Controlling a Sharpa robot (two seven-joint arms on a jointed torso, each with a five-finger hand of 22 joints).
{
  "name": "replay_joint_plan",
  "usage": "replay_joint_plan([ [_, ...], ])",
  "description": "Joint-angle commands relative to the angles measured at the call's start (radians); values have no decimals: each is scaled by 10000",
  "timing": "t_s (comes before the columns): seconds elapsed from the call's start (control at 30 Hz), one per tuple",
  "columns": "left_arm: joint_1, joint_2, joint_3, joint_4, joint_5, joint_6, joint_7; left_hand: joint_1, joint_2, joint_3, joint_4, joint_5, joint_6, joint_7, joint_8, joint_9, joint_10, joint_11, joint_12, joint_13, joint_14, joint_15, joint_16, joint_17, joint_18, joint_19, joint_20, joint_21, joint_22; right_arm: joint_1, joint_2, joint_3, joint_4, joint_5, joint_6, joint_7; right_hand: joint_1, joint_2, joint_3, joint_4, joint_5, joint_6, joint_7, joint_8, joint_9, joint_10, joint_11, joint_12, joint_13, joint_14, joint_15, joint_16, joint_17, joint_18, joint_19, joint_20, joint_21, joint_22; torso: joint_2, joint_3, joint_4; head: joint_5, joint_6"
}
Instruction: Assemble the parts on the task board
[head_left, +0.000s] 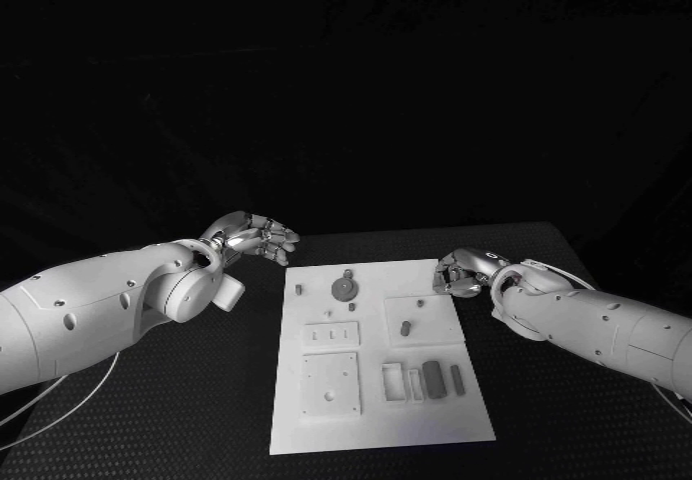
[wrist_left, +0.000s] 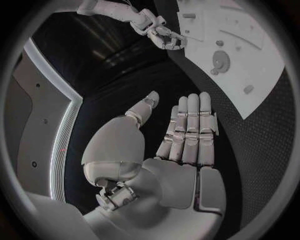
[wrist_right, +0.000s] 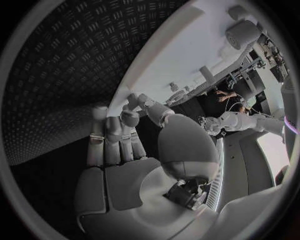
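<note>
We saw the white task board (head_left: 378, 420) lying flat in the middle of the black desk (head_left: 202, 400), with both arms reaching in from either side of it.

The left robot hand (head_left: 254, 238) hung above the desk just beyond the board's far left corner, clear of the board. In the left wrist view its fingers (wrist_left: 190, 127) lay straight and side by side, the thumb spread away from them, and the palm held nothing.

The right robot hand (head_left: 462, 273) sat at the board's right edge, near the far corner. From the right wrist view we saw its fingers (wrist_right: 115, 135) curled toward the board's edge, with nothing in them that we could make out. Whether the fingertips touched the board, we could not tell.

The parts were grey. A round disc part (head_left: 346, 288) lay near the far edge of the board, with a small peg (head_left: 300, 289) to its left. Nearer the middle, on the right side, lay a short slanted piece (head_left: 407, 326). In the near right area a dark rounded bar (head_left: 431, 378) lay beside a slimmer bar (head_left: 457, 378), both lengthwise, next to a rectangular frame (head_left: 394, 381). On the left half we saw a square plate (head_left: 330, 383) with small holes, and above it a smaller plate (head_left: 332, 333) with slots.
</note>
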Motion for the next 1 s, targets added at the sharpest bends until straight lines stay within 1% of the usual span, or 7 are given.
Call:
replay_joint_plan([
  [0.03,8,5,7,27,-213,95,-88,-71,99,-10,79,-29,117,-41,40,33,109,-53,69,101,114,-10,6,31,210,93,-31,-2,26,-10,32,0,26,-120,-88,-81,-51,54,-23,26,20,64,-15,39,36,12,-57,-41,-17,9,-71,7,-10,135,-18,-13,-25,196,5,-2,6,-29,-4],
  [0.33,8,15,6,10,-255,191,42,-133,136,-18,109,-28,227,-85,36,55,53,-43,26,164,90,-6,-33,33,194,76,-37,-28,36,-9,23,1,116,-117,-497,-278,-97,31,-26,74,20,107,-40,66,95,59,-81,-31,-20,38,-93,23,-11,135,7,-27,-10,199,2,-5,2,-27,-8],
  [0.47,9,18,6,8,-524,73,98,-150,297,12,115,-28,540,-314,83,85,59,-44,-18,225,54,12,-74,46,178,36,-26,-63,52,9,-77,3,323,-143,-732,-582,-131,1,-28,115,21,136,-58,81,136,102,-99,-23,-23,73,-112,38,-13,135,37,-44,6,199,-6,-8,-2,-20,32],
  [0.67,18,42,9,35,-949,-145,-563,-221,350,-6,101,-30,772,-412,18,34,288,-130,-15,298,92,0,-69,84,184,59,-35,-56,95,497,-156,5,987,-665,-645,-1214,-153,-4,-14,160,21,163,-74,91,175,138,-115,-25,-32,104,-130,45,-19,135,68,-64,22,198,-14,-28,-13,3,79],
  [0.8,48,162,13,-6,-1481,-117,-1334,-863,98,-272,395,-43,205,-214,-432,-180,251,-101,-122,312,36,24,-124,84,179,19,-23,-94,106,819,-186,11,1522,-787,-623,-1527,-116,-16,7,141,21,211,-99,111,223,192,-142,-16,-34,154,-157,64,-21,135,121,-98,50,199,-42,-44,-12,14,137],
  [0.9,73,385,14,-88,-1736,-169,-1897,-1149,-11,-359,559,-36,231,-71,-497,-226,405,-176,-57,417,163,-42,-31,168,237,95,-75,-45,159,1024,-177,13,1934,-983,-426,-1870,-121,-16,9,152,20,237,-112,121,248,225,-155,-7,-33,189,-172,79,-21,135,158,-116,68,198,-82,-73,-19,71,181],
  [1.0,78,594,14,-151,-1742,87,-2469,-1108,79,-335,546,-39,424,-90,-469,-233,595,-273,109,595,320,-136,169,346,271,241,-146,90,271,1180,-122,13,2346,-1138,-71,-2259,-118,-6,14,156,21,242,-117,121,257,235,-160,-5,-33,201,-178,82,-22,135,172,-124,74,198,-154,-127,-30,136,241],
])
